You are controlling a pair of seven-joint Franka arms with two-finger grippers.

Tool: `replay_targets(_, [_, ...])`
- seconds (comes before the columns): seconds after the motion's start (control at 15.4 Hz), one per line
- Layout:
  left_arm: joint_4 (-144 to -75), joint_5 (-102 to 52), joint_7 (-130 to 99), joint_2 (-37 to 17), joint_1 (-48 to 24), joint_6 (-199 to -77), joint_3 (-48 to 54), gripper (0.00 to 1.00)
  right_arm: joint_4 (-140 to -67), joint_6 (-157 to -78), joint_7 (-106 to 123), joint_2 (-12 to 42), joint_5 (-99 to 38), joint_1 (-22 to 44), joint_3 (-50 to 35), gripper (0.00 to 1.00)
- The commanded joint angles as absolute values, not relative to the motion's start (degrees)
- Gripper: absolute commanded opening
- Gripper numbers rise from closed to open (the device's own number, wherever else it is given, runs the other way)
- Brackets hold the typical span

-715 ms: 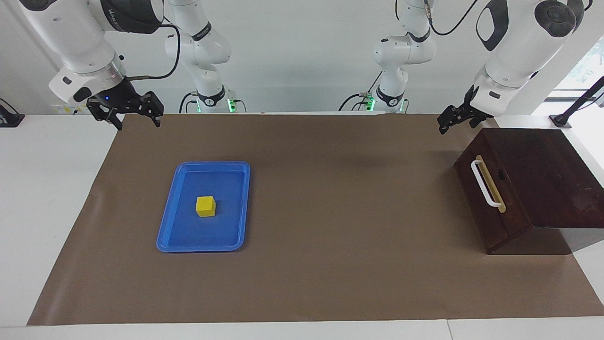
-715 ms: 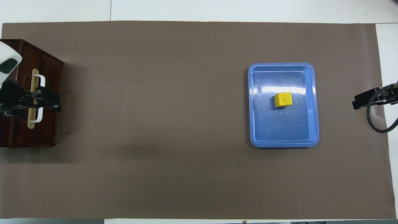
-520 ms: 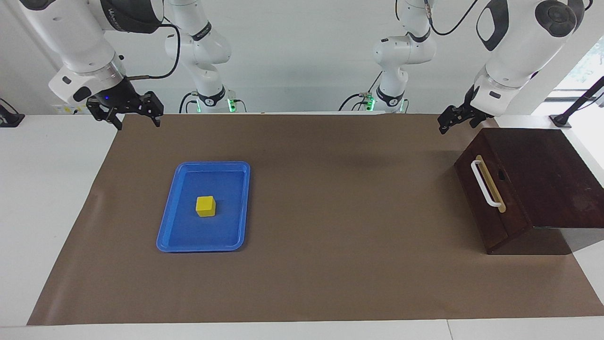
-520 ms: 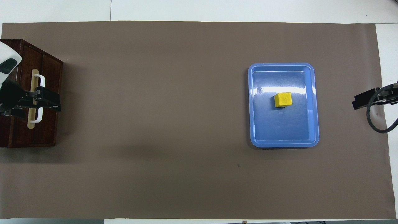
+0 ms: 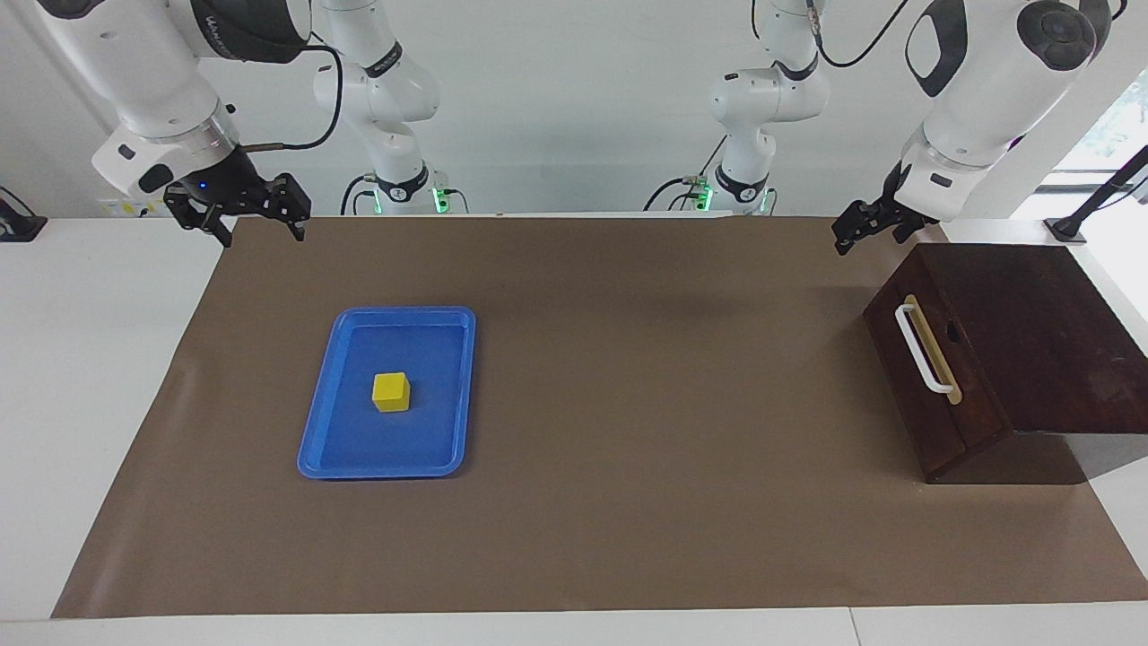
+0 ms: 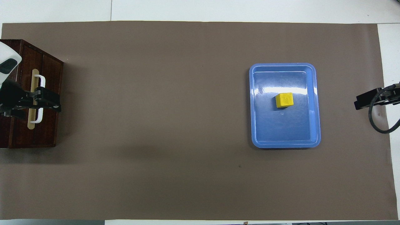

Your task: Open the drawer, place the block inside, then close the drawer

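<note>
The dark brown wooden box point(image 5: 1031, 332) stands at the left arm's end of the table, and its drawer point(image 5: 933, 386) is closed, with the white bar handle point(image 5: 924, 350) facing the middle of the table. The handle also shows in the overhead view point(image 6: 40, 98). My left gripper point(image 5: 865, 238) hangs open in the air by the box's front and touches nothing. In the overhead view it point(image 6: 47, 103) covers the handle. The yellow block point(image 5: 391, 392) sits in the blue tray point(image 5: 314, 449). My right gripper point(image 5: 260, 233) waits open over the table's edge, apart from the tray.
A brown mat point(image 5: 628, 431) covers most of the table. The blue tray point(image 6: 316, 125) with the block point(image 6: 284, 100) lies toward the right arm's end. A wide stretch of bare mat lies between tray and box.
</note>
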State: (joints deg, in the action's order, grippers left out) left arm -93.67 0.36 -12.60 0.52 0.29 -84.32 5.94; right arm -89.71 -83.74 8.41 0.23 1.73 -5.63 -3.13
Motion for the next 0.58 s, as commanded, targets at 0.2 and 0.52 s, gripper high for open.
replay_targets(0.2, [-93.6, 1.14, -12.57, 1.23, -0.26, -82.71, 5.8, 1.0, -98.05, -87.87, -4.79, -3.07, -3.67, -8.96, -3.25, 1.0])
replay_targets(0.52, [-96.76, 7.0, -11.34, 1.49, -0.88, -92.88, 6.15, 1.0, -107.22, -95.0, -18.69, -0.98, -11.58, -10.28, -3.25, 1.0])
